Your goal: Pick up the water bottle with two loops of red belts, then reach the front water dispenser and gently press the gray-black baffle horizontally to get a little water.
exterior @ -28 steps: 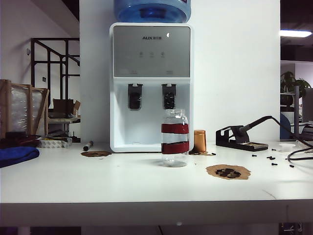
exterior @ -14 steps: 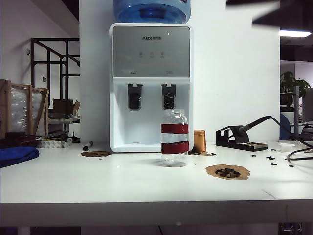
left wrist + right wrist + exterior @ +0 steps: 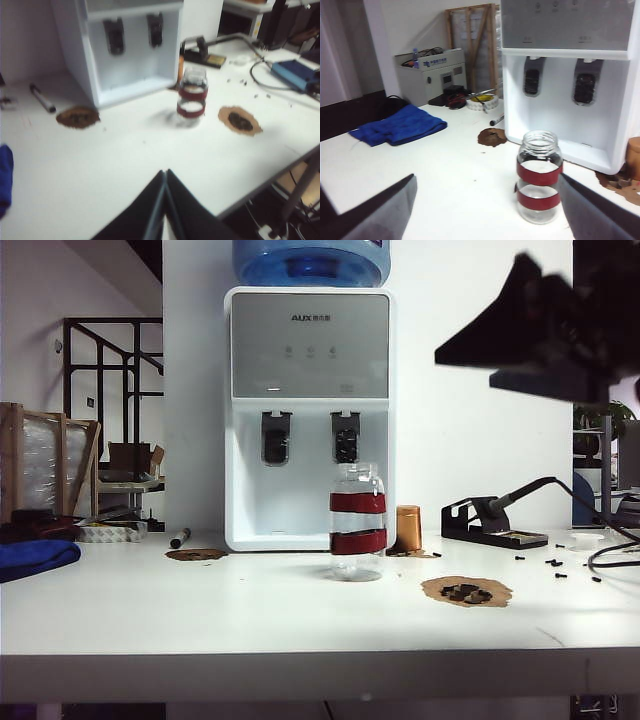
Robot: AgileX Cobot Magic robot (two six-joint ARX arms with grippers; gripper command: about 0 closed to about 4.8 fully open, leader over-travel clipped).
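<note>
I see my right end effector [image 3: 485, 210] spread wide to the right of the clear red-banded glass water bottle [image 3: 539, 176]; left end effector [image 3: 165, 187] clenched, well short of it

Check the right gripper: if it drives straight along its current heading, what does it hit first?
Likely the water bottle: it stands uncapped beyond the open fingers of the right gripper, with the water dispenser behind it. Depth is unclear.

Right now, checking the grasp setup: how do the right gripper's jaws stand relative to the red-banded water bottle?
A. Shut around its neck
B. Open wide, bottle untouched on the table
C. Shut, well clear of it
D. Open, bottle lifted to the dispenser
B: in the right wrist view the right gripper has its fingers spread far apart, and the water bottle stands untouched on the table between and beyond them.
</note>
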